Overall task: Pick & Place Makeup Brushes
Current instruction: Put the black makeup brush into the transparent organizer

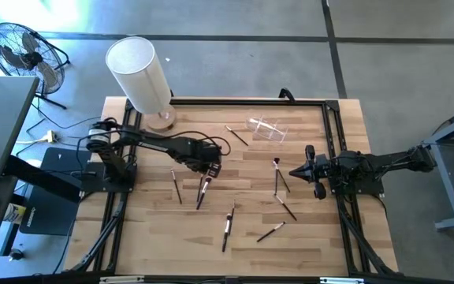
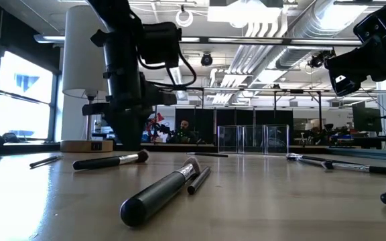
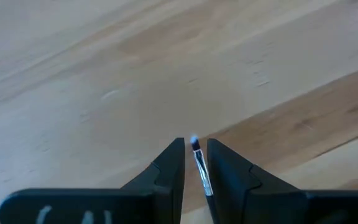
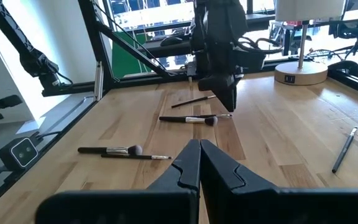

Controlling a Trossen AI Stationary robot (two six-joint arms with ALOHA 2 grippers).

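The left gripper (image 3: 195, 163) is part open around a thin dark-handled makeup brush (image 3: 199, 167) not yet gripped between its jaws; it may pivot or slip out. The right gripper (image 4: 199, 163) waits, jaws together.

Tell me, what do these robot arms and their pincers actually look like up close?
Both arms are black and jointed. The left arm has thin black cables looping along it. Each ends in two wedge-shaped black fingers tapering to points, seen on the left gripper and the right gripper. Faint pale markings show on the left gripper's body.
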